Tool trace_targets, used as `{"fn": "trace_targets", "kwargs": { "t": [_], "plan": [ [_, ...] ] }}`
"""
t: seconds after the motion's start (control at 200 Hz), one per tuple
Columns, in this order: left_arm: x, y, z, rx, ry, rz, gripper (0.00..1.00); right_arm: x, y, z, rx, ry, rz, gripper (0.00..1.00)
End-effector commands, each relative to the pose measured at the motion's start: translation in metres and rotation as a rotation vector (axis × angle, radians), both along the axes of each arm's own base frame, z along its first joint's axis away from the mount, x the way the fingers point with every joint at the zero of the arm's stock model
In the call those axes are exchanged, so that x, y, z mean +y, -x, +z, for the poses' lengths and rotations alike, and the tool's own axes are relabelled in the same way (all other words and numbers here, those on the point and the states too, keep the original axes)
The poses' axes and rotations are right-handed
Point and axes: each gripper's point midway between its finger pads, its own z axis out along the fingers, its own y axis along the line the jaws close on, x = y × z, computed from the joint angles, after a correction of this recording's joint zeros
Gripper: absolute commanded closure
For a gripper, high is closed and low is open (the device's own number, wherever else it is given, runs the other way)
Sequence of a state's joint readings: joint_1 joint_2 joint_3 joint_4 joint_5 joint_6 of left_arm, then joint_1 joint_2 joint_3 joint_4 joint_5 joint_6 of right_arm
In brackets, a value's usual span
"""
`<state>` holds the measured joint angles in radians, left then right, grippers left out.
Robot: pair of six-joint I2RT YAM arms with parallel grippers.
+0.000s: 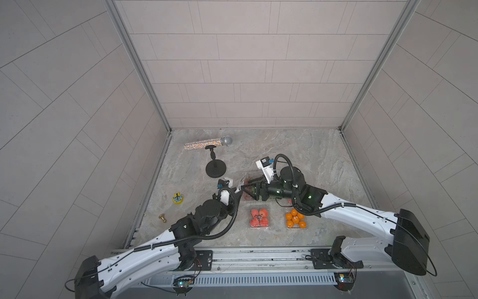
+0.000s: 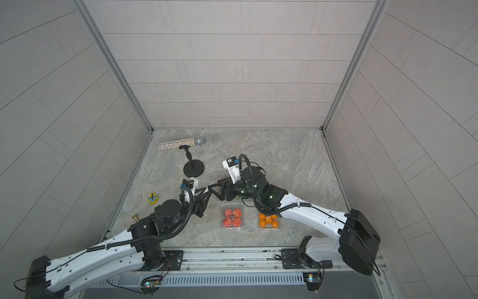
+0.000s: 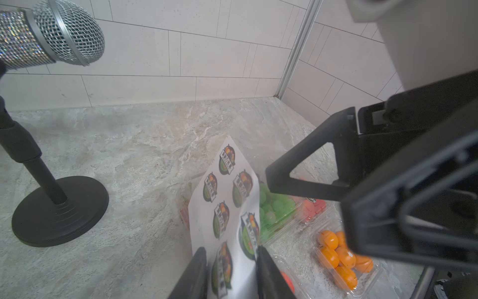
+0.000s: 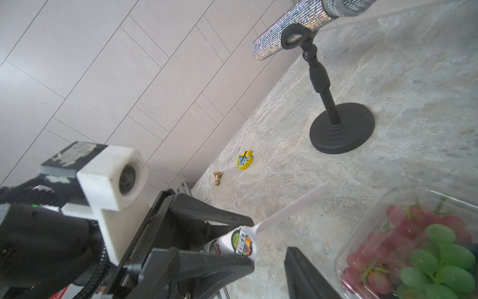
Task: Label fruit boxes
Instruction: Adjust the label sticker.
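the left gripper is closed on the lower end of a white sticker sheet. the sheet stands up between its two fingers and curls a little, with its round fruit-logo stickers facing the left wrist camera. the right gripper meets it from the opposite side with jaws parted and nothing clamped between them. one of its finger tips sits just beside the sheet's edge; whether it touches cannot be told.

below the right gripper, on the tabletop, lies the large box, a clear clamshell of green and red grapes. just beside it is a small box of red-pink fruit. nearer the robot's base, a second box of red-pink fruit and the box of oranges lie side by side, slightly apart, with the oranges on the right.

off to the left, a glittery microphone rests in a black stand. a yellow toy and a small brass piece lie near the left wall.
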<state>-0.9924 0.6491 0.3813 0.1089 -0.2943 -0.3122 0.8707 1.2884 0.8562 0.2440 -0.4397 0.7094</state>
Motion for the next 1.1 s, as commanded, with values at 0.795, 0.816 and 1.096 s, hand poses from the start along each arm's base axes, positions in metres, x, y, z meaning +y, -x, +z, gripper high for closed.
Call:
{"fn": "trace_targets", "kwargs": {
  "t": [0.795, 0.816, 1.096],
  "plan": [
    [-0.001, 0.006, 0.015, -0.029, 0.08, -0.032, 0.21, 0.002, -0.001, 0.003, -0.06, 0.006, 0.065, 1.0],
    [-0.002, 0.009, 0.019, -0.032, 0.096, -0.052, 0.18, -0.002, -0.001, 0.005, -0.07, 0.01, 0.071, 1.0],
    [-0.008, 0.065, 0.078, -0.132, 0.338, -0.384, 0.14, -0.062, 0.014, 0.037, -0.218, -0.037, 0.087, 1.0]
  ]
}}
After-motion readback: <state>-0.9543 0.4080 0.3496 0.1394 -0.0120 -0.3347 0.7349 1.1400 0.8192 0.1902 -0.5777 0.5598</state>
